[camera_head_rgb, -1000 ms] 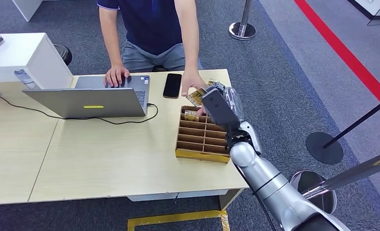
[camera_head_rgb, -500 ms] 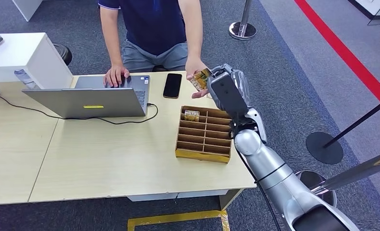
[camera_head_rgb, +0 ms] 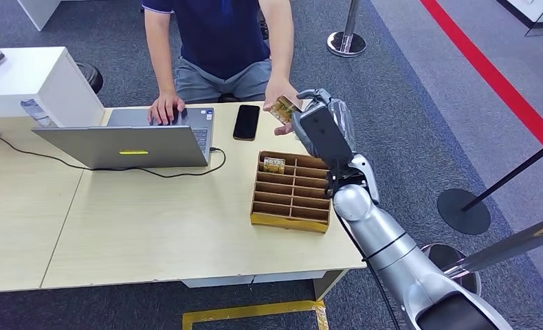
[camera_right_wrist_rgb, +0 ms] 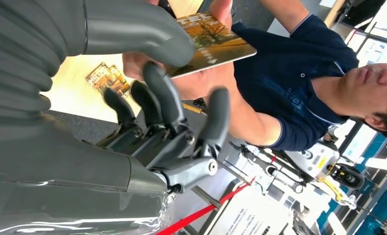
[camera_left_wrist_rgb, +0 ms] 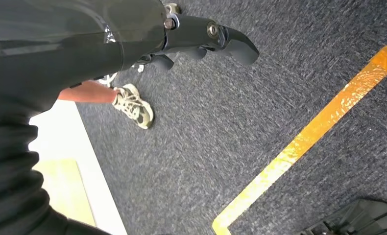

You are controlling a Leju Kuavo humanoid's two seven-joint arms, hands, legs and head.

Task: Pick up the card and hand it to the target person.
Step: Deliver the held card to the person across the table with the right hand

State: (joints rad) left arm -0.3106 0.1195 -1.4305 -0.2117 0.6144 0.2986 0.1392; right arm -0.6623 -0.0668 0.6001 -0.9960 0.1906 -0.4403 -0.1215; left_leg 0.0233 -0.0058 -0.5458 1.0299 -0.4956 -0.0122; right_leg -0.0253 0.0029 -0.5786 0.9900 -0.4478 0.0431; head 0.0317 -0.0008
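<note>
Brown cardboard makes the divided box [camera_head_rgb: 293,192], which sits on the pale wooden table [camera_head_rgb: 131,227], and I place the other things from it. In the head view the right hand [camera_head_rgb: 322,130] is raised just past the far end of the box, on the person's side. It pinches the card [camera_head_rgb: 284,108], a small gold and brown card, above the table's far edge. The person's hand [camera_head_rgb: 280,96] lies under and around the card and touches it. One more card [camera_head_rgb: 274,165] stands in the far left compartment of the box. A black phone [camera_head_rgb: 246,122] lies beyond the box, towards the open grey laptop [camera_head_rgb: 133,142], where the person's other hand [camera_head_rgb: 165,107] rests on the keys. A black cable [camera_head_rgb: 160,172] runs on the table from the laptop side.

In the left wrist view the left hand [camera_left_wrist_rgb: 201,41] hangs over grey carpet [camera_left_wrist_rgb: 240,112] with a yellow tape line [camera_left_wrist_rgb: 309,132]. Its dark fingers are a little curled and apart, and they hold nothing.

In the right wrist view the thick grey thumb [camera_right_wrist_rgb: 137,32] presses on the card [camera_right_wrist_rgb: 216,41] from one face and one dark finger [camera_right_wrist_rgb: 163,95] seems to support the other face, though I cannot see this contact clearly. The remaining fingers are spread. The person's palm [camera_right_wrist_rgb: 206,83] is directly behind the card.
</note>
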